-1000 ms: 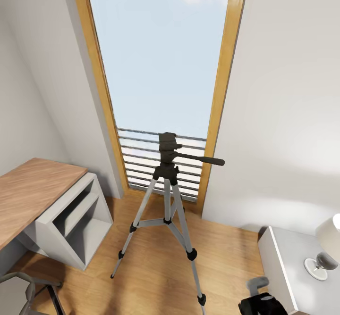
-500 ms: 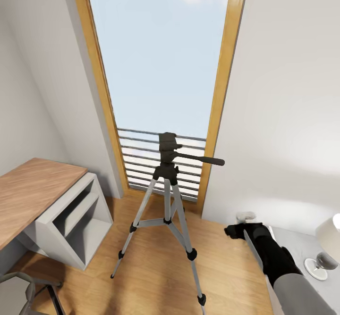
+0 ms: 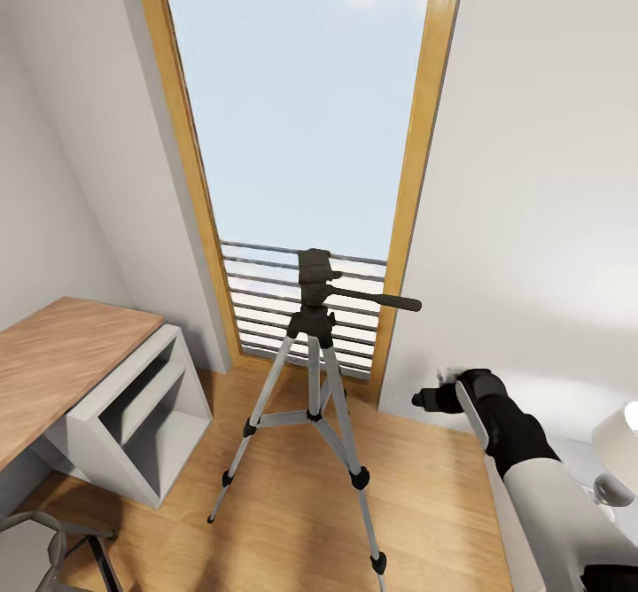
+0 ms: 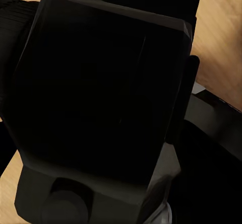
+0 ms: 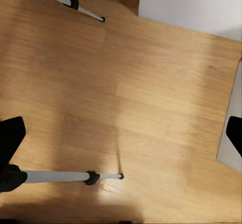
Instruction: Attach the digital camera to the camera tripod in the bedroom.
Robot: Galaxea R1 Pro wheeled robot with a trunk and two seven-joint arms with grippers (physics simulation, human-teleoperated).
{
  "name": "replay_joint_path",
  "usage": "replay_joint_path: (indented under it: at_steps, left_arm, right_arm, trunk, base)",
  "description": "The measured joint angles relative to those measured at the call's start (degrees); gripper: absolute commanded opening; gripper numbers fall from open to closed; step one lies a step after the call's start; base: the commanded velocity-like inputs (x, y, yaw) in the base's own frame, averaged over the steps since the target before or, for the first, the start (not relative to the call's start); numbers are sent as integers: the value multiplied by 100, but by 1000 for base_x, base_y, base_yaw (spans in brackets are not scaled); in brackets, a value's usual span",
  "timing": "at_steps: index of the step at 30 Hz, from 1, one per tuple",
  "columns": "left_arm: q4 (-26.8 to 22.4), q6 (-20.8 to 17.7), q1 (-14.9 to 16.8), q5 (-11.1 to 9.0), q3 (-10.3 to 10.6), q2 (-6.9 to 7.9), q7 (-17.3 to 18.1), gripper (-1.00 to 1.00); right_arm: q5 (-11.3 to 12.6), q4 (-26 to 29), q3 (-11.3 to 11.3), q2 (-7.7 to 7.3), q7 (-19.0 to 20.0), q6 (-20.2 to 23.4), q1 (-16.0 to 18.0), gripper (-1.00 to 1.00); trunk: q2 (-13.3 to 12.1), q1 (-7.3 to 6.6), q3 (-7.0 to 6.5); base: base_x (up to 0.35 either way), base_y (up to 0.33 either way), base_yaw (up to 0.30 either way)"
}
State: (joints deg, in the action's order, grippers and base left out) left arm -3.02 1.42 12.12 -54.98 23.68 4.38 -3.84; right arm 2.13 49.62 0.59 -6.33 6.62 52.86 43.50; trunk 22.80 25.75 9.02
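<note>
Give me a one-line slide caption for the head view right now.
Camera tripod stands before the tall window, right hand raised beside it above the wood floor.

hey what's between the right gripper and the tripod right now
Nothing: in the head view, only bare wood floor separates the right gripper from the camera tripod.

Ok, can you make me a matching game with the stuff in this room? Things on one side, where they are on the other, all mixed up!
Things:
1. tripod
2. desk
3. lamp
4. right gripper

Places:
A. at the far right edge
B. in the air, right of the tripod
C. on the floor in front of the window
D. along the left wall

Pairs: 1-C, 2-D, 3-A, 4-B
</note>
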Motion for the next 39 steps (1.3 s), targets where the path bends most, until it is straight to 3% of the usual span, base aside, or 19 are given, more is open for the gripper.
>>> replay_joint_path:
  at_steps: [8,10,11,16,21,30,39]
  left_arm:
    - [1,0,0,1,0,0,0,-100]
    - [1,0,0,1,1,0,0,-100]
    - [1,0,0,3,5,0,0,-100]
    - [1,0,0,7,8,0,0,-100]
    - [3,0,0,8,9,0,0,-100]
    - [4,0,0,9,9,0,-8,-100]
    - [-3,0,0,9,9,0,-9,-100]
  right_arm:
    - [76,311,25,-20,806,293,42,100]
    - [74,396,53,-24,1219,313,45,100]
    - [51,505,84,-45,2010,291,47,100]
    - [13,547,165,-60,2544,247,48,100]
    - [-4,582,427,-15,2705,100,47,100]
    - [18,680,951,90,2791,-637,47,100]
    - [26,695,1157,141,2929,-737,47,100]
  trunk:
    - [0,0,0]
    - [0,0,0]
    - [1,0,0]
    - [0,0,0]
    - [0,0,0]
    - [0,0,0]
    - [0,0,0]
  base:
    - [0,0,0]
    - [0,0,0]
    - [0,0,0]
    - [0,0,0]
    - [0,0,0]
    - [0,0,0]
    - [0,0,0]
